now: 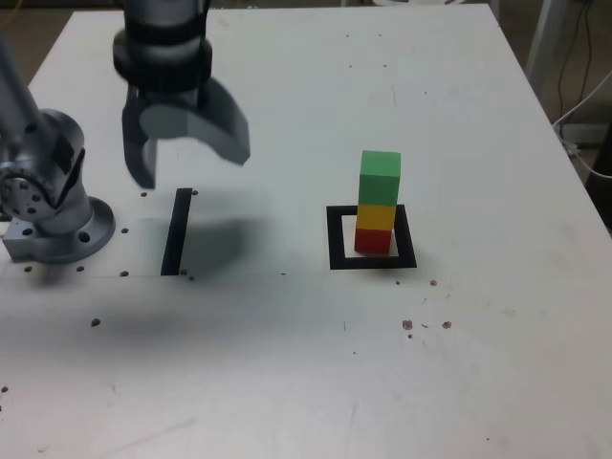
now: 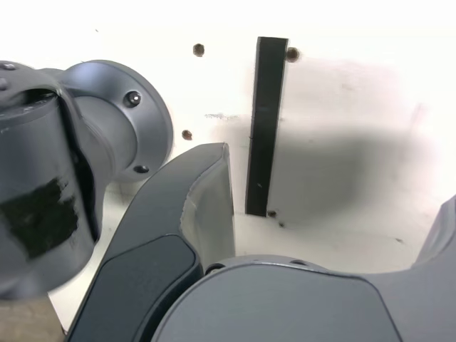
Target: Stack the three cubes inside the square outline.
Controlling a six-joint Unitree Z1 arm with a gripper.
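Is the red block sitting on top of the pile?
No. The red cube is at the bottom, under the yellow cube, with the green cube on top.

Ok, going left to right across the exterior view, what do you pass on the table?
Arm base → open gripper hanging above the table → straight black strip → square outline holding the stack: red cube, yellow cube, green cube on top.
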